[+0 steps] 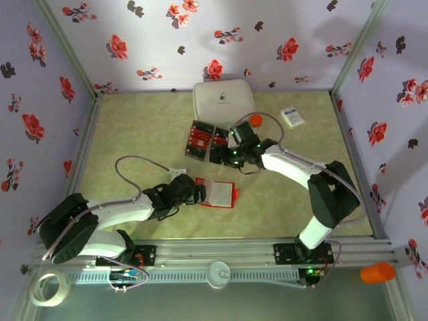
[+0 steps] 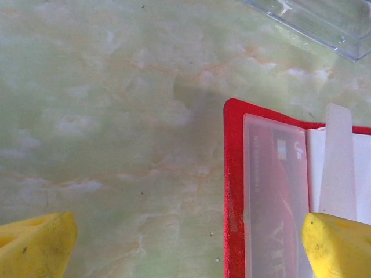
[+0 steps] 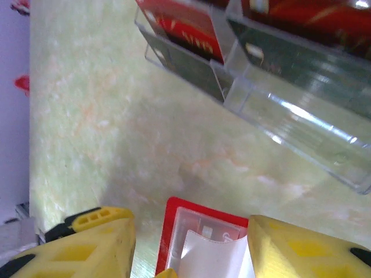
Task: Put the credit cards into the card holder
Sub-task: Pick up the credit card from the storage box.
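Observation:
The card holder (image 1: 222, 194) lies open and flat on the table, red-rimmed with a pale inside. A red card (image 2: 277, 202) sits in its clear pocket. My left gripper (image 1: 195, 190) is low at the holder's left edge, open wide; in the left wrist view the gripper (image 2: 191, 237) has one yellow finger (image 2: 336, 246) over the pocket and the other over bare table. More credit cards (image 1: 199, 139) stand in clear trays (image 3: 290, 98) behind. My right gripper (image 1: 233, 154) hangs raised near those trays, open about half way and holding nothing; the holder's corner (image 3: 200, 217) shows below between its fingers.
A big white lidded box (image 1: 223, 100) sits at the back, with an orange round thing (image 1: 255, 120) and a small white printed box (image 1: 292, 117) to its right. Flowered walls close in three sides. A tape roll (image 1: 50, 287) and an orange cup (image 1: 378, 272) lie outside the near rail.

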Available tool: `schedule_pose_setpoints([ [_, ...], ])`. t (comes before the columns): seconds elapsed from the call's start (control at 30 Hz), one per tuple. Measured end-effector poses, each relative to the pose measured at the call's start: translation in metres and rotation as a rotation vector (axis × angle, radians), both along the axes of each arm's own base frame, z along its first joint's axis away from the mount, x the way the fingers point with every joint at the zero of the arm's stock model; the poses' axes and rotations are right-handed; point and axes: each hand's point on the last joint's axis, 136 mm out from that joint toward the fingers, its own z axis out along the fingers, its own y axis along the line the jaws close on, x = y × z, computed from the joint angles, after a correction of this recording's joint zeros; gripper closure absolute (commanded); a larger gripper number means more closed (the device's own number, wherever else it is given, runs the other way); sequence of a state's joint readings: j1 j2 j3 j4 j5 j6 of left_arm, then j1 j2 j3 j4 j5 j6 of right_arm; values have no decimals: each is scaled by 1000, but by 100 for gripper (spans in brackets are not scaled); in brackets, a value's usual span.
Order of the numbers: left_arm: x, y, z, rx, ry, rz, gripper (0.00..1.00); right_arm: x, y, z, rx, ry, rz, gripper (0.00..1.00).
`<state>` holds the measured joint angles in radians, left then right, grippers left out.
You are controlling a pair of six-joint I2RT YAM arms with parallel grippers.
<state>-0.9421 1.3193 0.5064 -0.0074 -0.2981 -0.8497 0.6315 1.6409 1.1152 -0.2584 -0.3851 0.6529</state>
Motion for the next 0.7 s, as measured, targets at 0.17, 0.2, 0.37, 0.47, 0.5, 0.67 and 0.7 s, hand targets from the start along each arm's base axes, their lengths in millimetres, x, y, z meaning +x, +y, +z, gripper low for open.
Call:
schedule_pose_setpoints([
  [0.17, 1, -2, 2, -12, -5, -2, 0, -15, -12, -12, 2, 19, -11, 50],
  [0.2, 1, -2, 2, -12, -6, -2, 0, -21, -15, -19, 1, 39, -15, 53],
  [0.37, 1, -2, 1, -12, -5, -1, 0, -50, -17, -49, -23, 121, -11, 79],
  [0.47, -1, 1, 0, -11, -4, -1, 0, -56, -2, -46, 2, 107, 14, 92],
  [0.5, -2, 1, 0, -12, -5, -1, 0, -57, 3, -46, 9, 103, 21, 94],
  [0.67, -2, 2, 6, -29, -17, 0, 0, -64, 20, -68, 1, 127, 52, 100],
  [0.7, -2, 2, 8, -34, -21, 0, 0, -66, 22, -74, -6, 138, 55, 100],
])
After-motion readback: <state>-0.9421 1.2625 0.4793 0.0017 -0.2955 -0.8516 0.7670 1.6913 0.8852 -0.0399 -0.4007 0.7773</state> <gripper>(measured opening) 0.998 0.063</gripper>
